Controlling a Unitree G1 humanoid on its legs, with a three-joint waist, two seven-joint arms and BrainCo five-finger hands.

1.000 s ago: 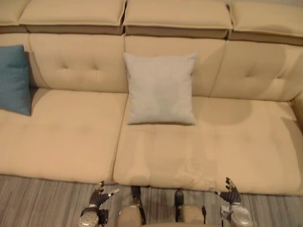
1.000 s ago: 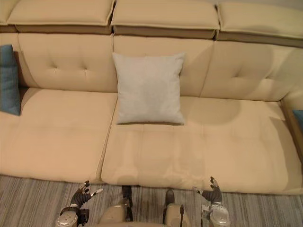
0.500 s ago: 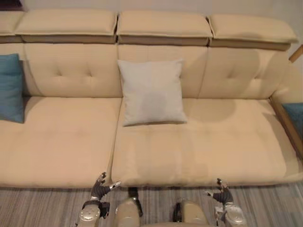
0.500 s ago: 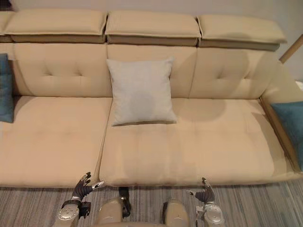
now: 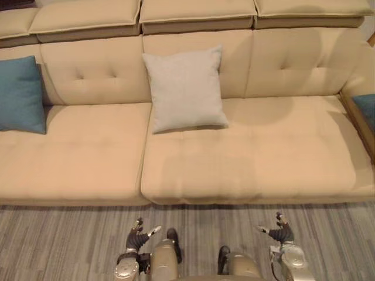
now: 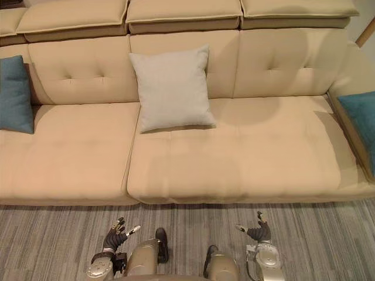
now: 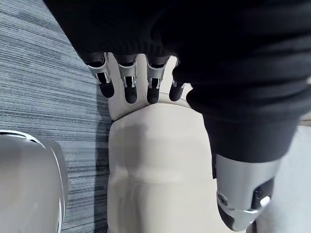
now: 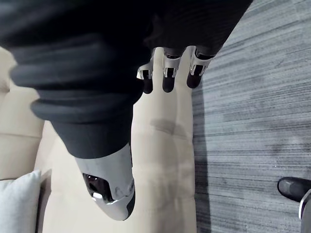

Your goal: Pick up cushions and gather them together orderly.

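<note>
A light grey cushion (image 5: 184, 88) leans upright against the backrest at the middle of the beige sofa (image 5: 246, 158). A blue cushion (image 5: 20, 95) leans at the sofa's far left. Another blue cushion (image 6: 358, 120) lies at the sofa's right end, partly cut off. My left hand (image 5: 138, 237) and right hand (image 5: 280, 232) hang low over the striped carpet, well short of the sofa, both open with relaxed fingers (image 7: 127, 83) and holding nothing. The right hand's fingers (image 8: 167, 73) show past its cover.
Grey striped carpet (image 5: 64, 240) lies between me and the sofa's front edge. The sofa has two seat sections with raised headrests (image 5: 196, 13) along the back. A wooden armrest edge (image 6: 347, 130) bounds the right end.
The whole view has shifted: the sofa sits farther away and more carpet shows, so the camera has moved back. Both hands stay low and open. The cushions have not moved.
</note>
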